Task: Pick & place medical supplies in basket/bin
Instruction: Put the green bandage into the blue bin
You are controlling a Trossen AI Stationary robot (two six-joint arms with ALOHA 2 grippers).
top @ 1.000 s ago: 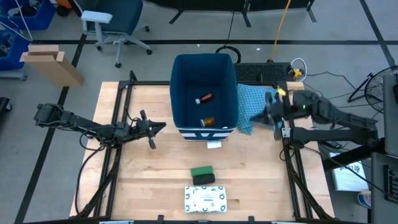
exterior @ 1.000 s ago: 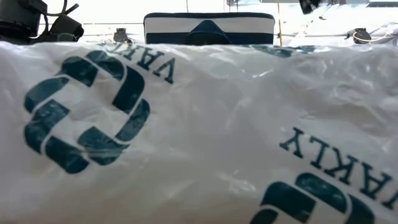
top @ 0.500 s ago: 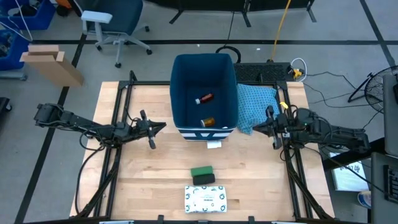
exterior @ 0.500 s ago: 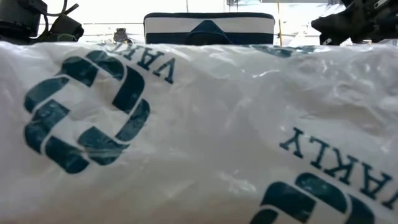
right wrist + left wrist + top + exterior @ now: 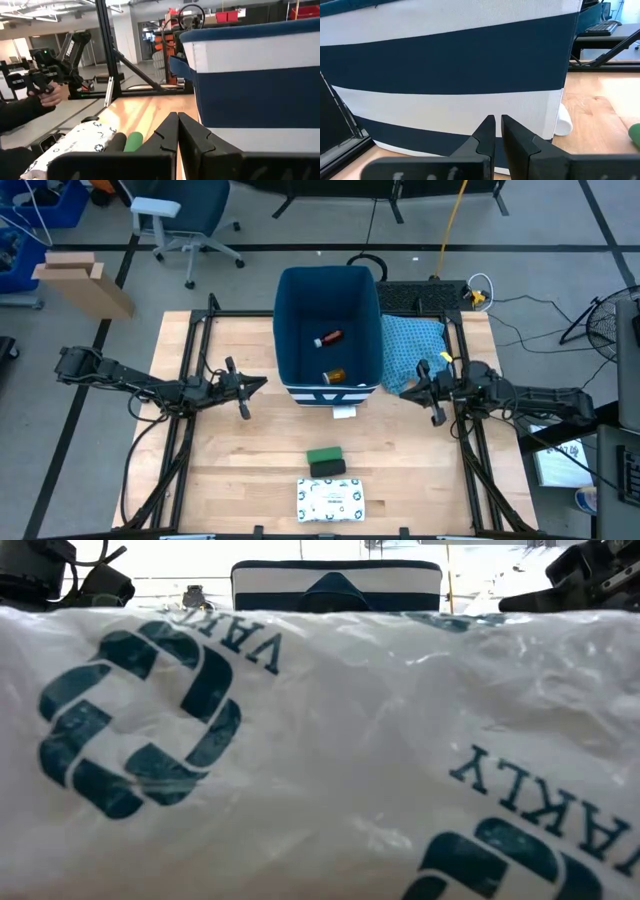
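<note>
Supplies are split between bin and worktop: the orange bottle [image 5: 335, 374] and the red item [image 5: 328, 338] already lie inside the bin [image 5: 296, 320], while the green roll [image 5: 326, 460] and the white packet [image 5: 331, 498] still sit on the worktop [image 5: 240, 460] at 6 o'clock from the bin, the packet just beyond the roll toward the front edge. The packet also fills most of the low view [image 5: 300, 760].

The left gripper [image 5: 250, 386] rests at 9 o'clock of the bin, fingers nearly together and holding nothing; its wrist view shows the bin's striped side straight ahead. The right gripper [image 5: 418, 378] sits at 3 o'clock of the bin, beside the blue cloth [image 5: 410, 345], fingers fully closed and empty.

By this layout the task looks about half done, between picks. The next move likely calls for one gripper to open, swing toward 6 o'clock, descend over the green roll, close across its short sides, then lift clear of the bin's tall wall before release.
</note>
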